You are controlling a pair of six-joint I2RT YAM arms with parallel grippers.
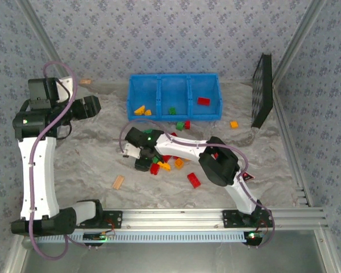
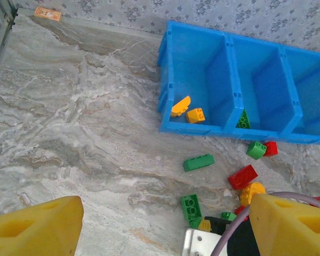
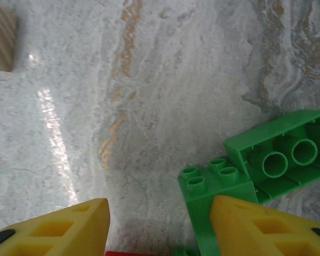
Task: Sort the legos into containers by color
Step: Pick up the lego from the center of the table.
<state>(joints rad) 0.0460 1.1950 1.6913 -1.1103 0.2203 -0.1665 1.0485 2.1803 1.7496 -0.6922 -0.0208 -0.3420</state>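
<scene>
**Right arm lines up on the loose pile; left hangs clear**

The blue bin (image 1: 173, 85) sits at 12 o'clock on the table. Its three containers are already seeded: orange-yellow bricks (image 1: 142, 110) in the left one, a green brick (image 1: 172, 110) in the middle, a red brick (image 1: 203, 101) in the right. That fixes where each colour belongs. Most legos (image 1: 167, 162) lie loose at 6 o'clock of the bin.

The right gripper (image 1: 136, 154) reaches across to the pile's 9 o'clock edge, low over the table. Its pads (image 3: 53, 229) stand apart with bare table between them, grasping nothing. A green lego (image 3: 216, 184) lies at the gap's 4 o'clock edge, against the nearer pad. The hand probably needs to shift toward 3 o'clock before it closes.

The left gripper (image 1: 94, 107) hangs at 9 o'clock of the bin, released wide and empty. It is likely parked there to leave the right arm room. The tan wooden block (image 1: 119, 182), at 7 o'clock of the right gripper, is no lego.
</scene>
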